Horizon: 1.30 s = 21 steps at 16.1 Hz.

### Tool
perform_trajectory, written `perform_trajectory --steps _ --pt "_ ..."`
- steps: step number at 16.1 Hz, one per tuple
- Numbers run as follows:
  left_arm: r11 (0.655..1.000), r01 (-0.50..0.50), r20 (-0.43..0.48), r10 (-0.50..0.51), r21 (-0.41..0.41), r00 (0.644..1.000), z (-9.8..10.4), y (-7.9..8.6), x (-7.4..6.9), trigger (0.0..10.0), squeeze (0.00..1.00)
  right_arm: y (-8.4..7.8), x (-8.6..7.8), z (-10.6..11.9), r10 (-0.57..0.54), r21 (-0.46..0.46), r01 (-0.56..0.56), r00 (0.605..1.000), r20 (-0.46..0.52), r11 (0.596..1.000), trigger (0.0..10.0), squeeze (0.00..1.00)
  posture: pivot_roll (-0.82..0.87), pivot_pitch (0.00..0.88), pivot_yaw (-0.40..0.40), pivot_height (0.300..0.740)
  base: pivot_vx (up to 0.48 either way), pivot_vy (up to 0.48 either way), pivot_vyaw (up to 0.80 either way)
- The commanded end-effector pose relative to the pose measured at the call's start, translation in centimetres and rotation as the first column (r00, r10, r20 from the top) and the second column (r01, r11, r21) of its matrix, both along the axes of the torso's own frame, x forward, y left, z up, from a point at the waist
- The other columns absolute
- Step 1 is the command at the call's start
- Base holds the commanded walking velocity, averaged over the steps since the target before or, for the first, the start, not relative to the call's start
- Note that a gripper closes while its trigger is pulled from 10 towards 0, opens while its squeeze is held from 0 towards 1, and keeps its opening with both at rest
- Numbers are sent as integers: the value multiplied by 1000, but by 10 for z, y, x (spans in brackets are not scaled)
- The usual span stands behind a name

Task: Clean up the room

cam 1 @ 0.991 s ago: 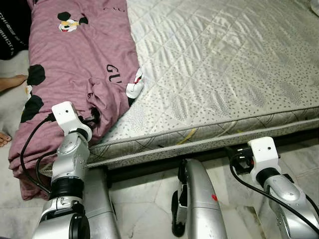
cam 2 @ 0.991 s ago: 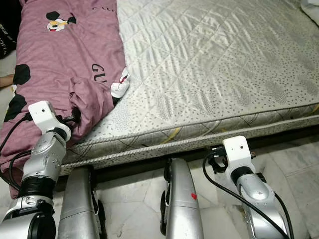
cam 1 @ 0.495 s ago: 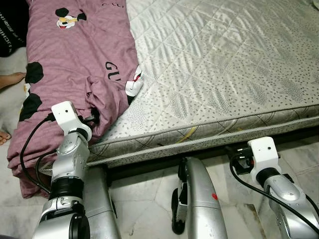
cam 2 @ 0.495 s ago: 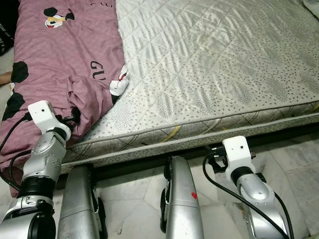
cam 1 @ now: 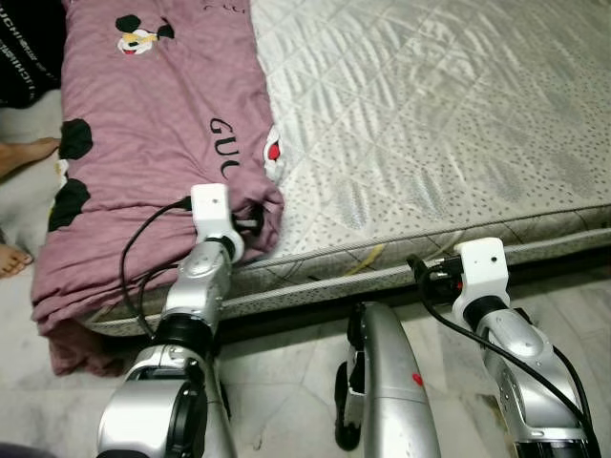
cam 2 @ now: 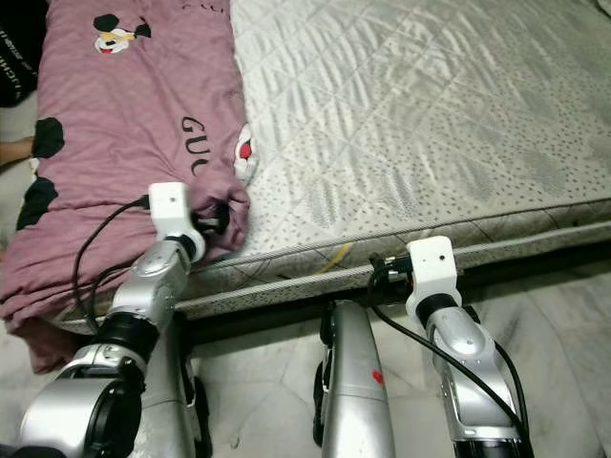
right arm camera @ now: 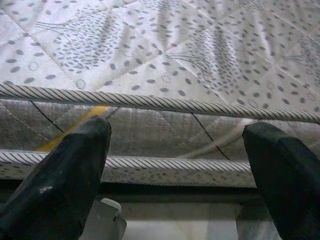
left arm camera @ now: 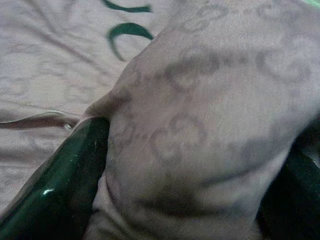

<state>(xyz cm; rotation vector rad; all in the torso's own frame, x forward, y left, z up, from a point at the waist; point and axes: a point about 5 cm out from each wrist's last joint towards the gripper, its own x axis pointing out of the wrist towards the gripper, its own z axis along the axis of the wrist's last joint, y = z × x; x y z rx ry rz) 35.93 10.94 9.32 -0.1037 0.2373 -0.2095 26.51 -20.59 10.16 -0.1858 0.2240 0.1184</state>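
The pink blanket (cam 1: pixel 143 143) lay along the robot's left side of the bed, its long axis running away from the robot toward the head of the mattress (cam 1: pixel 449 124), with its near end spilling over the bed's foot edge toward the floor (cam 1: pixel 286 382). The left pincer (cam 1: pixel 250 221) was at the blanket's near right corner, just at the seam where the pink cloth met the bare quilted mattress. In the left wrist view its two black fingers (left arm camera: pixel 55 185) stood on either side of a bunched fold of the patterned cloth, so it looked open on the blanket with the cloth lying loose between them.

The right pincer (right arm camera: pixel 175 165) hung low in front of the bed's foot edge, well apart from the blanket. Its fingers were spread wide with nothing between them, pointing at the mattress side and its corded piping.

The left arm was plainly the nearer one, already on the cloth. The uncovered mattress stretched off to the robot's right from that corner, so any spreading or pulling of the blanket would likely run that way, across its long axis. A person's bare feet (cam 1: pixel 27 153) showed on the floor beside the bed's left side.
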Motion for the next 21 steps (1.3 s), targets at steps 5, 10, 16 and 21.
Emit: perform_trajectory --steps 5,10,16,21 --pt "851 506 -34 -506 142 862 -13 -84 -29 10000 0 4 12 -1 -13 14 12 1000 27 1000 10000 0 -32 148 9 539 0 0 0" --pt "747 644 86 -662 167 745 5 -107 -39 10000 0 7 19 -2 -28 26 27 999 44 999 10000 0 -15 123 46 539 0 0 0" --pt "479 825 -63 -853 301 518 -21 -131 -71 10000 0 13 35 -3 -48 41 45 997 59 998 10000 0 -13 91 77 539 0 0 0" --pt "589 720 -204 -705 366 680 -44 -90 -60 10000 0 18 43 -11 -38 50 37 999 11 998 10000 0 3 57 65 539 0 0 0"
